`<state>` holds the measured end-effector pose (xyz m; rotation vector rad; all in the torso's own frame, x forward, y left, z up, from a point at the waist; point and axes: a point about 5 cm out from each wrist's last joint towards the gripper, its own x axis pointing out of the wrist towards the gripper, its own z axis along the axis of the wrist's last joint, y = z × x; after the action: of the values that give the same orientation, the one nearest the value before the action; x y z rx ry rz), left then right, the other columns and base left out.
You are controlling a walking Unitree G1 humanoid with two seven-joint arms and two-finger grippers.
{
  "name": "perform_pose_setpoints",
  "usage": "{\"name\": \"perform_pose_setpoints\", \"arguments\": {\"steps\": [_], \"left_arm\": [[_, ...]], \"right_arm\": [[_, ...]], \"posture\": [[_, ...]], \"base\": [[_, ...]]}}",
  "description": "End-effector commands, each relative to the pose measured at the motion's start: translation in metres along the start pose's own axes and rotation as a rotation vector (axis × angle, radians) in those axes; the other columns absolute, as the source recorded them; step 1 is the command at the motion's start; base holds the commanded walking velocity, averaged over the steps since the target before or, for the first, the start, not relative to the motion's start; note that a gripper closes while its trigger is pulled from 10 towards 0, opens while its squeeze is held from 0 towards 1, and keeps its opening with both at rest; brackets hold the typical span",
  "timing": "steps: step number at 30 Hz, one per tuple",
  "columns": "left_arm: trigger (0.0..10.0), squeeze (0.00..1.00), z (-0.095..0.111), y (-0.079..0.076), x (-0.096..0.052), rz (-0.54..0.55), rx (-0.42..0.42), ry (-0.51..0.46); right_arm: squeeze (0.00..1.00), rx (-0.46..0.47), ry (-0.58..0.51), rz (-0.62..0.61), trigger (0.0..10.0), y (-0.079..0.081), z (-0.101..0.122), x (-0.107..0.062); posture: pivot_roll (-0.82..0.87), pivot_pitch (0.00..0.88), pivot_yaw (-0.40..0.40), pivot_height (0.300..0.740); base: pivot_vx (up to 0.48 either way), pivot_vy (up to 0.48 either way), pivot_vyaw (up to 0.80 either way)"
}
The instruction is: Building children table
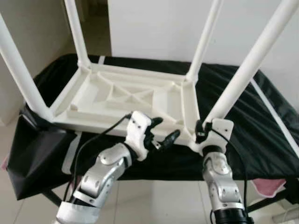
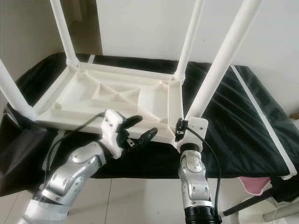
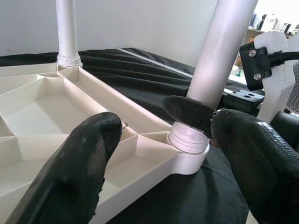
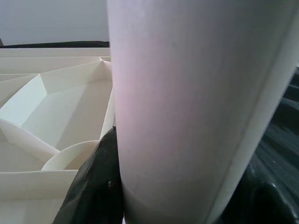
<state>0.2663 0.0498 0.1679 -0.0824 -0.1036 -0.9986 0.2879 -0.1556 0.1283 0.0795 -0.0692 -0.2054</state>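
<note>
A white children's table [image 1: 126, 93] lies upside down on a black cover, its ribbed underside facing up and its legs pointing upward. My right gripper [image 1: 201, 127] is shut on the near right leg [image 1: 243, 70] just above its socket [image 3: 189, 140]. In the right wrist view, black fingers [image 4: 93, 186] flank that leg [image 4: 187, 93] on both sides. My left gripper [image 1: 164, 129] hangs open at the table's front edge, a little left of that corner, holding nothing. Its two black fingertips [image 3: 79, 163] frame the socket in the left wrist view.
The black cover [image 1: 261, 121] drapes a low stand with a white strip [image 1: 275, 116] along its right side. The near left leg [image 1: 18, 70] and the two far legs [image 1: 77, 32] rise out of frame. A pink cloth [image 1: 271, 186] lies lower right. White floor tiles lie beneath me.
</note>
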Motion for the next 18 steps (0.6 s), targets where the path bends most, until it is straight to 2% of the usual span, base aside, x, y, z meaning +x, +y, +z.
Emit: {"name": "perform_pose_setpoints", "arguments": {"steps": [1, 2, 3, 8, 16, 17, 18], "left_arm": [[10.0, 0.00, 0.000, -0.002, 0.000, -0.075, -0.003, 0.005], [10.0, 0.00, 0.000, -0.002, 0.000, -0.075, -0.003, 0.005], [10.0, 0.00, 0.000, -0.003, 0.000, -0.076, -0.001, 0.006], [10.0, 0.00, -0.002, -0.004, 0.000, -0.080, 0.005, 0.013], [10.0, 0.00, -0.001, -0.006, 0.001, -0.084, 0.002, 0.009], [10.0, 0.00, -0.001, -0.006, 0.001, -0.084, 0.002, 0.009], [10.0, 0.00, -0.001, -0.006, 0.001, -0.084, 0.002, 0.009]], "right_arm": [[0.42, -0.010, 0.073, -0.029, 10.0, -0.006, -0.015, -0.004], [0.42, -0.010, 0.073, -0.029, 10.0, -0.006, -0.015, -0.004], [1.00, -0.007, 0.066, -0.015, 10.0, -0.005, -0.013, -0.004], [1.00, -0.007, 0.053, 0.009, 10.0, -0.005, -0.011, -0.003], [1.00, -0.023, 0.043, 0.089, 10.0, -0.013, -0.006, -0.002], [0.11, -0.035, 0.038, 0.121, 10.0, -0.015, -0.005, -0.001], [0.00, -0.047, 0.030, 0.148, 10.0, -0.017, -0.004, 0.000]], "posture": [[0.00, 0.008, -0.063, 0.740], [0.00, 0.008, -0.063, 0.740], [0.00, 0.008, -0.062, 0.740], [0.00, 0.007, -0.064, 0.740], [0.00, 0.008, -0.070, 0.740], [0.00, 0.009, -0.072, 0.740], [0.00, 0.009, -0.072, 0.740]], "base": [[0.000, 0.000, 0.00], [0.000, 0.000, 0.00], [0.000, 0.000, 0.00], [0.000, 0.000, 0.00], [0.000, 0.000, 0.00], [0.000, 0.000, 0.00], [0.000, 0.000, 0.00]]}}
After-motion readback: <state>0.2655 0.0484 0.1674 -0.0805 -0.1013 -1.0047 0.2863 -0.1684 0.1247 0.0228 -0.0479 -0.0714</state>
